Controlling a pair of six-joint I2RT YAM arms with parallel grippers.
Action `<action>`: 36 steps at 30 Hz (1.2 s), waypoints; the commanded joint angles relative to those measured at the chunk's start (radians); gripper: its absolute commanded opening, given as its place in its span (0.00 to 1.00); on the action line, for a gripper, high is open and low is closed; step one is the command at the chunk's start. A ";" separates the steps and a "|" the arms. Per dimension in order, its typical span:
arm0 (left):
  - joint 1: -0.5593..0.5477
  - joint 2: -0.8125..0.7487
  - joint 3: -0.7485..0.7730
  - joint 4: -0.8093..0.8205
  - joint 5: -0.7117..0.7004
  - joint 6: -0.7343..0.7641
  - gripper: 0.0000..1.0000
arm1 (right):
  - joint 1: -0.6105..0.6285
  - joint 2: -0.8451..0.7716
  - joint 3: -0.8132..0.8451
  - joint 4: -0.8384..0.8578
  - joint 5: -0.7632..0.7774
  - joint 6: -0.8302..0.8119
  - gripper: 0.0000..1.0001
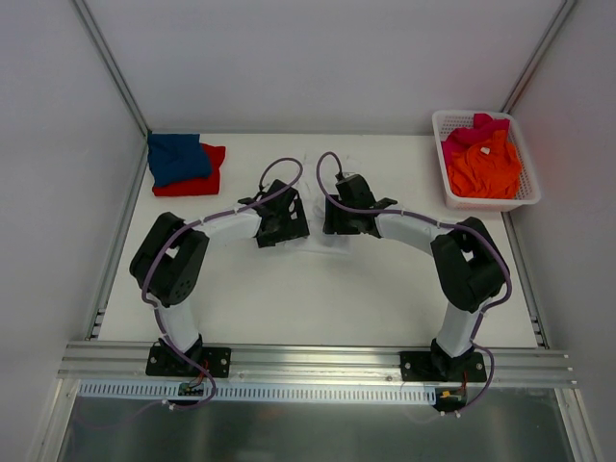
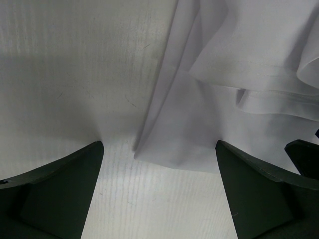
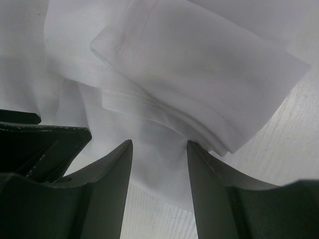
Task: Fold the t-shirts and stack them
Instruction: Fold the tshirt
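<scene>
Centrally, white t-shirt lies rumpled on table. Left gripper spread wide, empty, poised at the shirt's edge. Right gripper half-parted above its folds, clasping nothing.

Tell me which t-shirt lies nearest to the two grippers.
The white cloth t-shirt, rumpled mid-table. The blue t-shirt lies on the red t-shirt at the far left; the orange t-shirt and pink t-shirt sit in the white plastic basket.

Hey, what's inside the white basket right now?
An orange t-shirt fills most of the basket, a pink t-shirt bunched at its far end. Anything beneath them is covered.
</scene>
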 commanded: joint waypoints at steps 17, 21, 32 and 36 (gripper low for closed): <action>-0.022 0.089 0.045 -0.123 0.018 -0.001 0.98 | 0.008 -0.106 0.049 -0.022 -0.007 -0.013 0.51; -0.025 0.087 0.046 -0.129 0.018 0.000 0.98 | 0.011 -0.074 0.041 -0.009 -0.007 -0.004 0.51; -0.026 0.093 0.051 -0.135 0.014 0.002 0.98 | 0.009 -0.011 0.031 0.027 -0.041 0.004 0.51; -0.026 0.093 0.051 -0.136 0.015 0.002 0.98 | 0.011 0.006 0.024 0.037 -0.041 0.005 0.50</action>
